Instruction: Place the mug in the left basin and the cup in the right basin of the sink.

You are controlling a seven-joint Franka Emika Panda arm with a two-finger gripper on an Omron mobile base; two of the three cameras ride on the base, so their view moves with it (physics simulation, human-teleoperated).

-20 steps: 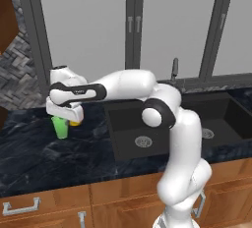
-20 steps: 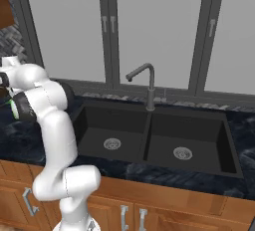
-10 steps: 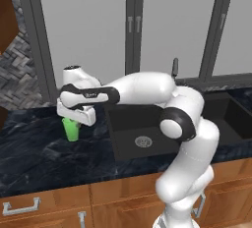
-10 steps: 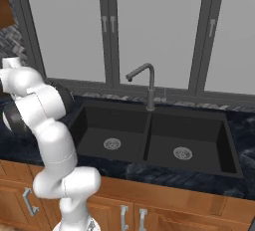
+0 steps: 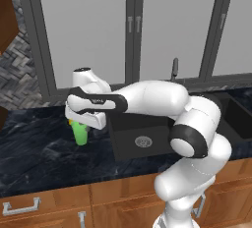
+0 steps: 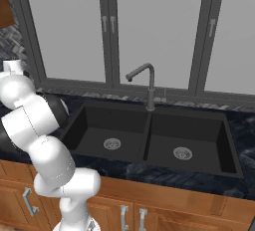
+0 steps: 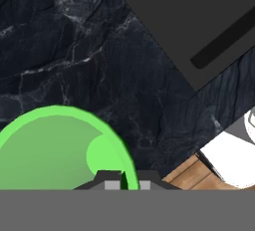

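Note:
My gripper [image 5: 81, 124] is shut on the rim of the green cup [image 5: 79, 134], which hangs upright low over the dark counter just left of the sink. In the hand view the cup [image 7: 55, 150] fills the lower left, with the gripper [image 7: 122, 184] pinching its rim. A sliver of yellow at the hand's left edge may be the mug [image 5: 71, 122]; the rest is hidden. The left basin [image 5: 129, 146] lies right of the cup. The other base view shows the left basin [image 6: 92, 136] and the right basin [image 6: 199, 143].
A slim dark faucet [image 6: 147, 83] stands behind the ridge between the basins. Grey window panes rise behind the marble counter [image 5: 34, 158]. Wooden drawers run along the front edge. My white arm [image 5: 152, 99] arches over the left basin.
The hand has carried the green cup to the right along the counter, nearer the sink's left edge. The arm's elbow has swung forward and right.

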